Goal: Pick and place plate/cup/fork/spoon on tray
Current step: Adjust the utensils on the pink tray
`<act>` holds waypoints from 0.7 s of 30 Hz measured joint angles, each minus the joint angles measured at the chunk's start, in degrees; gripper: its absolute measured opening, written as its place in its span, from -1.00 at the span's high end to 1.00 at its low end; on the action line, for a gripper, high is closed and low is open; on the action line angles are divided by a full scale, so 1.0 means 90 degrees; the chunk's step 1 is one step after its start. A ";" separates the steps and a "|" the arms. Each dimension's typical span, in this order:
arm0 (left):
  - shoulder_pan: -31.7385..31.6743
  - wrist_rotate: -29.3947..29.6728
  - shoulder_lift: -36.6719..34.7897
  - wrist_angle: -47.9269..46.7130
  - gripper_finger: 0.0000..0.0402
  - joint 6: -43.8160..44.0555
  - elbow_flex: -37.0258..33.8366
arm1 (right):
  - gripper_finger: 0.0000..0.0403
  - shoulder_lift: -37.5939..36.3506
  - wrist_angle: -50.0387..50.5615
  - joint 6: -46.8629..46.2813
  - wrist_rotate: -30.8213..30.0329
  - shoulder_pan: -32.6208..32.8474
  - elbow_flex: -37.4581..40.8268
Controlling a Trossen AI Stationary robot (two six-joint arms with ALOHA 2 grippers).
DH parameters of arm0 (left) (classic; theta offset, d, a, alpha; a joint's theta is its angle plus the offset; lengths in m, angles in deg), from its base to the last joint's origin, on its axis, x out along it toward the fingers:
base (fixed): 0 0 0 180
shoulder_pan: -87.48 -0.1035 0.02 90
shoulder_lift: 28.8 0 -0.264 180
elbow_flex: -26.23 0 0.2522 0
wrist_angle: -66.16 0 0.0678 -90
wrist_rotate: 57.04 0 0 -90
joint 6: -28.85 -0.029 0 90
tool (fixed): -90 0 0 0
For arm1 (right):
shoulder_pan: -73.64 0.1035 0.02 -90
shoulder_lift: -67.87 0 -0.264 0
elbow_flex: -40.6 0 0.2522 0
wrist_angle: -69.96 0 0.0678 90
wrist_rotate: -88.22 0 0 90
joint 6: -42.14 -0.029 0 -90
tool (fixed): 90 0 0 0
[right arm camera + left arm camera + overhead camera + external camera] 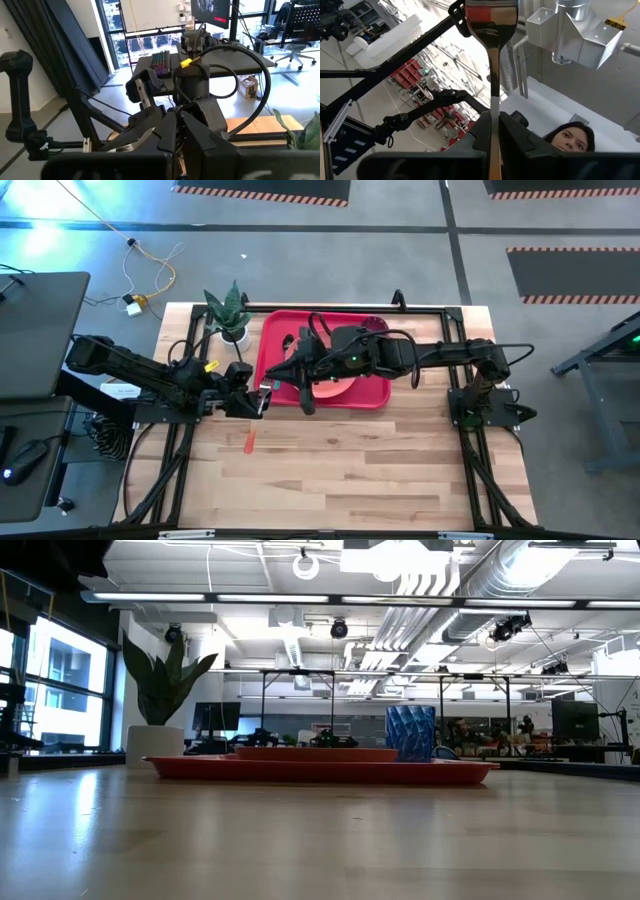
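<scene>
Large flat bright red rectangular plastic tray point(375, 393) with low rim sits at the far edge of the light wooden table point(340, 470), about mid-width, next to a potted green plant in a white pot point(229, 311) at the far left corner; round salmon-pink plastic plate point(335, 387) with raised rim lies on the tray, partly hidden by the right arm in the high view; small translucent blue-purple tumbler cup point(410, 733) stands upright on the tray toward its right end in the low view, just beside the plate; left gripper point(262, 398) is just beside the tray's left edge, fingers clamped nearly shut on the small fork, dark silvery metal head sticking up past the fingers in the left wrist view, handle thin and orange; right gripper point(303, 392) is over the tray's left part near the plate, fingers closed together, nothing seen between them; a person shows beyond the left gripper in the left wrist view
</scene>
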 joint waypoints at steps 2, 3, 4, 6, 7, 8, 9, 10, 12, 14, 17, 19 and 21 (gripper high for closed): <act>0.0000 0.0005 0.0000 -0.0001 0.94 0.0002 0.0000 | 0.98 0.0000 0.0001 -0.0091 -0.0002 -0.0005 0.0000; 0.0000 0.0005 0.0000 -0.0007 0.93 -0.0002 0.0000 | 0.98 0.0000 0.0001 -0.0123 -0.0002 -0.0010 0.0000; 0.0000 0.0006 0.0000 -0.0024 0.91 0.0000 0.0000 | 0.99 0.0000 0.0003 -0.0126 -0.0002 -0.0010 0.0000; 0.0000 0.0038 -0.0002 -0.0105 0.87 0.0016 0.0000 | 0.99 0.0000 0.0010 -0.0137 -0.0006 -0.0007 0.0000; 0.0000 0.0063 -0.0002 -0.0124 0.85 0.0045 0.0000 | 0.99 0.0000 0.0011 -0.0145 -0.0009 -0.0007 0.0000; 0.0000 0.0080 -0.0002 -0.0139 0.82 0.0051 0.0000 | 0.99 0.0000 0.0009 -0.0143 -0.0020 -0.0007 0.0000; 0.0000 0.0092 -0.0002 -0.0164 0.80 0.0049 0.0000 | 1.00 0.0000 0.0003 -0.0140 -0.0063 -0.0008 0.0000; 0.0000 0.0111 -0.0001 -0.0183 0.77 0.0046 0.0000 | 1.00 0.0000 0.0005 -0.0141 -0.0109 -0.0013 0.0000; 0.0000 0.0154 0.0000 -0.0179 0.72 0.0046 0.0000 | 1.00 0.0000 0.0008 -0.0195 -0.0134 -0.0017 0.0000; 0.0000 0.0172 0.0000 -0.0178 0.66 -0.0008 0.0000 | 1.00 0.0000 0.0005 -0.0284 -0.0158 -0.0037 0.0000; -0.0002 0.0172 0.0000 -0.0175 0.57 -0.0054 0.0000 | 1.00 0.0000 0.0031 -0.0297 -0.0136 -0.0053 0.0000; -0.0007 0.0172 0.0000 -0.0175 0.51 0.0000 0.0000 | 1.00 0.0000 0.0068 -0.0308 -0.0119 -0.0081 0.0000; -0.0075 0.0132 -0.0025 -0.0164 0.45 0.0079 0.0000 | 1.00 -0.0005 0.0081 -0.0393 -0.0022 -0.0112 0.0000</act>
